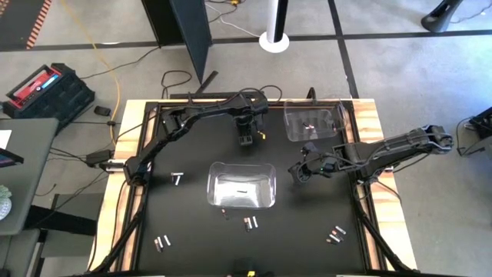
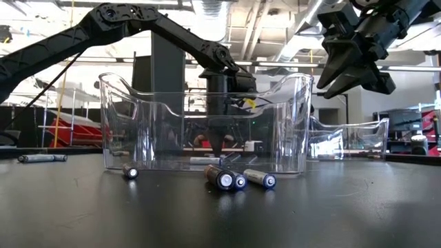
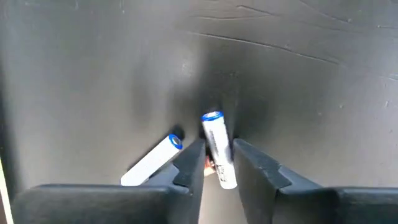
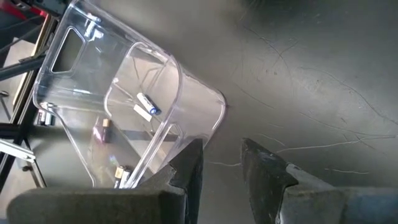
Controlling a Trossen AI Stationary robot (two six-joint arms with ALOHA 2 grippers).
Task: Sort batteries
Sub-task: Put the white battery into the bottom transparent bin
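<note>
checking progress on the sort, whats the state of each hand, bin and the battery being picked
left hand: down at the mat, fingers around a white battery
second white battery: lying loose beside it
right hand: empty, fingers apart
near bin: upright, one battery inside
far bin: upright, a few batteries inside

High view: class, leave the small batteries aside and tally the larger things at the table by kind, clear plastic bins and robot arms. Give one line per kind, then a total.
clear plastic bins: 2
robot arms: 2
Total: 4
</note>
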